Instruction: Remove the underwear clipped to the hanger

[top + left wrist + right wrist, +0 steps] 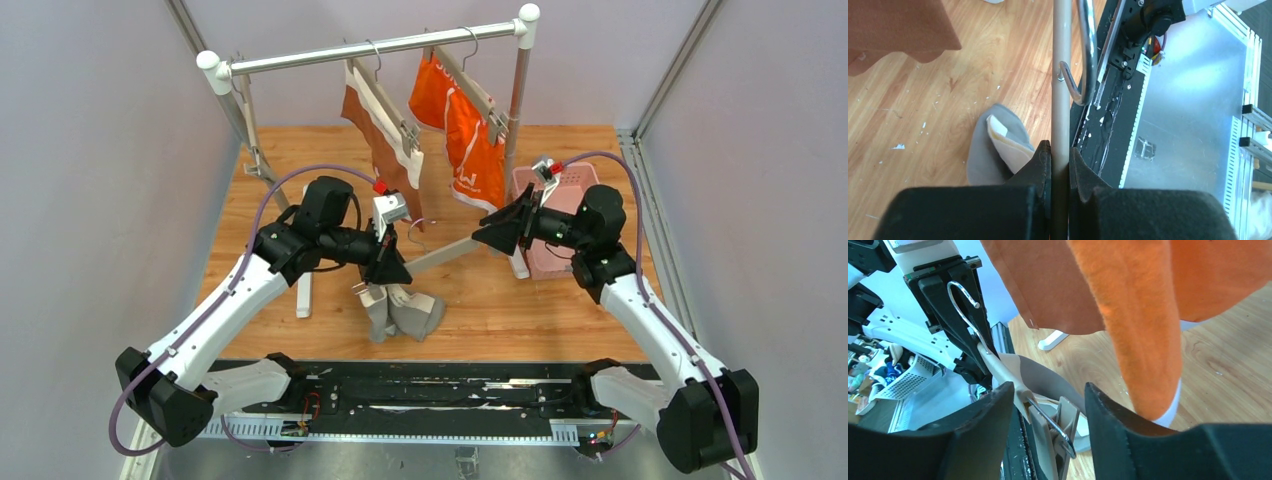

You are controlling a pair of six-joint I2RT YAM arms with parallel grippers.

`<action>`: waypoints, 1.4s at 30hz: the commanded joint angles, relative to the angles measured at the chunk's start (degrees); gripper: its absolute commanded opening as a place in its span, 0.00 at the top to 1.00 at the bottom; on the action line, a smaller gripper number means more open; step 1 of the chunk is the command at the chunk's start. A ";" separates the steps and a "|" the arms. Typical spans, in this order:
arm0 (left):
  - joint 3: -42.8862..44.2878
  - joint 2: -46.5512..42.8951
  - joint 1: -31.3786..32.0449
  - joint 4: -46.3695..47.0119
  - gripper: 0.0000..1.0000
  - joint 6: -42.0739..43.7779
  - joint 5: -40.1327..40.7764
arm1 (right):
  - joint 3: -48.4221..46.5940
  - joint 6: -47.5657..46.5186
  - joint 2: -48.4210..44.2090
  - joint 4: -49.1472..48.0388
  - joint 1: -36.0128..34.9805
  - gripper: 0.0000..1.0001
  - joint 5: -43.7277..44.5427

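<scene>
My left gripper [390,265] is shut on the beige bar of a clip hanger [445,253], which it holds level above the table. In the left wrist view the bar [1062,90] runs between the closed jaws [1060,150], with the metal hook [1087,65] beside it. The grey briefs [402,310] hang in the air below this gripper [993,150], from the held hanger. My right gripper [492,232] is open, its jaws [1048,395] on either side of the hanger's end clip [1060,435]. The rust-brown briefs [385,135] and orange briefs [470,130] hang clipped on the rack.
A metal rack rail [380,45] on white posts spans the back of the wooden table. Its post and foot [515,180] stand just behind my right gripper. A pink basket [570,190] sits at the right, partly behind the right arm. The orange briefs [1138,330] hang close above the right jaws.
</scene>
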State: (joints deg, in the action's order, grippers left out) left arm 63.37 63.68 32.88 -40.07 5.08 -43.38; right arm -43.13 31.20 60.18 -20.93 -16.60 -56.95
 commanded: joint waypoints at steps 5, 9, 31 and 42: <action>1.99 -4.16 0.25 3.81 1.00 -1.02 -1.18 | 1.00 -2.90 -5.76 1.53 -0.80 0.26 4.63; 0.96 -6.18 0.25 6.73 1.00 -2.54 -1.43 | 3.76 -2.00 -9.02 -0.18 -1.54 0.22 6.45; -10.66 -6.83 0.51 40.58 1.00 -20.63 -4.23 | 12.13 -2.62 -9.62 -26.78 -19.43 0.18 24.56; -13.14 -6.78 3.61 45.50 1.00 -21.82 -3.01 | 12.81 2.08 -3.69 -43.61 -19.39 0.19 28.19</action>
State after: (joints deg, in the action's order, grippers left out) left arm 50.46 57.28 34.85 0.25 -16.21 -46.17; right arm -30.89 30.44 54.41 -52.45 -35.29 -31.24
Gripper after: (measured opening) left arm 0.082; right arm 0.814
